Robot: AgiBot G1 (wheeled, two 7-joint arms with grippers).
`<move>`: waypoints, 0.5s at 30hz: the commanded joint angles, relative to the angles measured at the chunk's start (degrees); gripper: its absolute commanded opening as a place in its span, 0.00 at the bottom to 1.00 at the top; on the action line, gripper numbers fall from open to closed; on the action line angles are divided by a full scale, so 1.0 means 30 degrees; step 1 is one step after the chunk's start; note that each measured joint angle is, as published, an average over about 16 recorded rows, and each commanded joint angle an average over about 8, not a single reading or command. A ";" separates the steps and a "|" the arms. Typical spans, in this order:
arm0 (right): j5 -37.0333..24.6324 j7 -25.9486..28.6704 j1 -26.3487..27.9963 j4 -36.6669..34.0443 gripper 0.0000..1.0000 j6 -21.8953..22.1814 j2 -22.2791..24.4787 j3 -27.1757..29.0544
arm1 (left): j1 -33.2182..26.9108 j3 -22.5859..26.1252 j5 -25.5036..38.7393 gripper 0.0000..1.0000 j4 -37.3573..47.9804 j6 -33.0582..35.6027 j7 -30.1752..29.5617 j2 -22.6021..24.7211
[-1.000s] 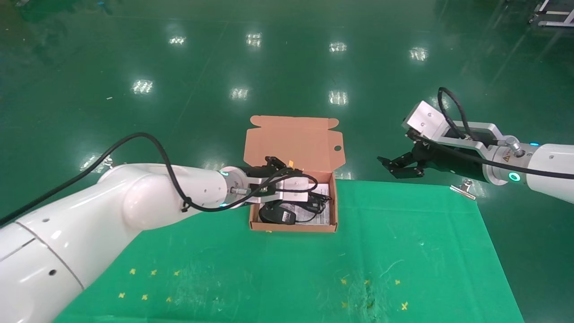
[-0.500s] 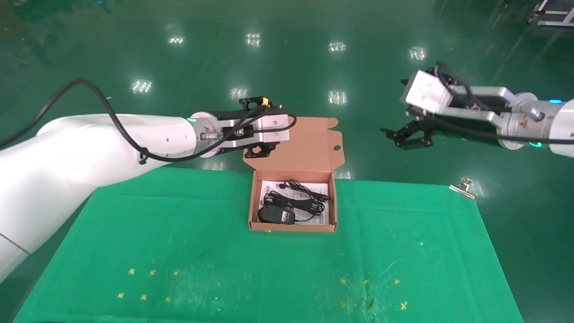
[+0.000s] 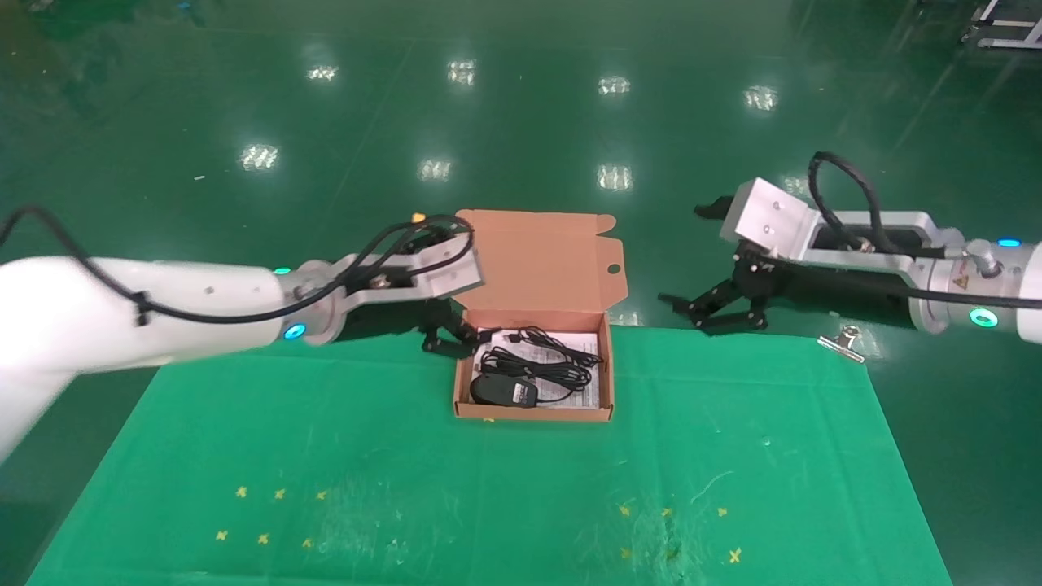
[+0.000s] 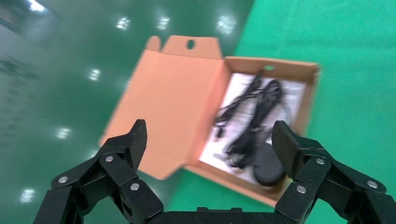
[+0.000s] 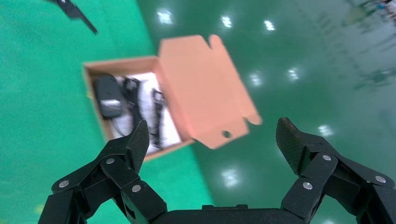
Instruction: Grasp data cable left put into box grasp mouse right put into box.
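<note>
Since half a sec ago, left gripper (image 3: 444,335) has moved from by the lid to the table's far edge, just beside the box's left wall; right gripper (image 3: 716,308) has also come up slightly and a bit inward, hanging off the table's far edge, well right of the box.

Both sets of jaws spread wide, nothing between them – left gripper (image 4: 208,142) and right gripper (image 5: 212,140) show black linkage fingers w/ ribbed rubbery pads (image 4: 138,138) and silver rivets.

Box (image 3: 604,374): flat, shallow, orange-brown matte cardboard, sits at far-centre of the green cloth (image 3: 488,488). Hinged lid (image 3: 533,260) stands open to the far side, tabbed corners, one round hole near its right edge. White printed sheet (image 3: 588,389) lines the floor.

Mouse (image 3: 502,391): small black oval, smooth shell, lies in the box's near-left corner on the sheet. Data cable (image 3: 541,370): thin black, in loose elongated loops, lies just behind the mouse, inside the box; can't tell cable strands from the mouse's own cord.

Cloth is scuffed, w/ small yellow cross marks (image 3: 260,492) toward the near side. Metal clip (image 3: 842,342) at cloth's far-right corner. Glossy green floor (image 3: 521,122) beyond.
</note>
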 commanded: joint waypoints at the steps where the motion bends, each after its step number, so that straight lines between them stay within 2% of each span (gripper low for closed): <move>1: 0.0597 -0.0007 -0.0356 0.0118 1.00 -0.0438 0.0119 0.0326 | 0.0387 -0.0527 -0.0739 1.00 -0.0290 0.0608 0.0019 -0.0417; 15: 0.4757 -0.0052 -0.2834 0.0942 1.00 -0.3493 0.0949 0.2596 | 0.3086 -0.4204 -0.5891 1.00 -0.2308 0.4846 0.0153 -0.3320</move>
